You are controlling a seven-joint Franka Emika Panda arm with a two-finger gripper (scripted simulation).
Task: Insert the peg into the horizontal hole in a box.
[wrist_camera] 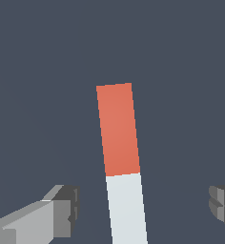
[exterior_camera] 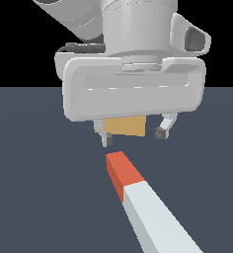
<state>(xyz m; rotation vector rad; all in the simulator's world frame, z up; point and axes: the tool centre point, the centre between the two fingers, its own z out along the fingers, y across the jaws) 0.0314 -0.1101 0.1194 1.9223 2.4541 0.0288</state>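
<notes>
The gripper (exterior_camera: 134,134) hangs wide open above the floor, holding nothing. Behind it sits the box (exterior_camera: 124,126), mostly hidden, so its hole cannot be seen. The peg (exterior_camera: 143,200) lies flat on the floor, red end toward the box. Best to drop straight down, one finger (wrist_camera: 62,209) on each side, and pinch the white part squarely.

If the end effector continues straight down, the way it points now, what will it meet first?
Most likely the peg: in the wrist view it lies between the open fingers of the end effector. How far below is unclear.
</notes>
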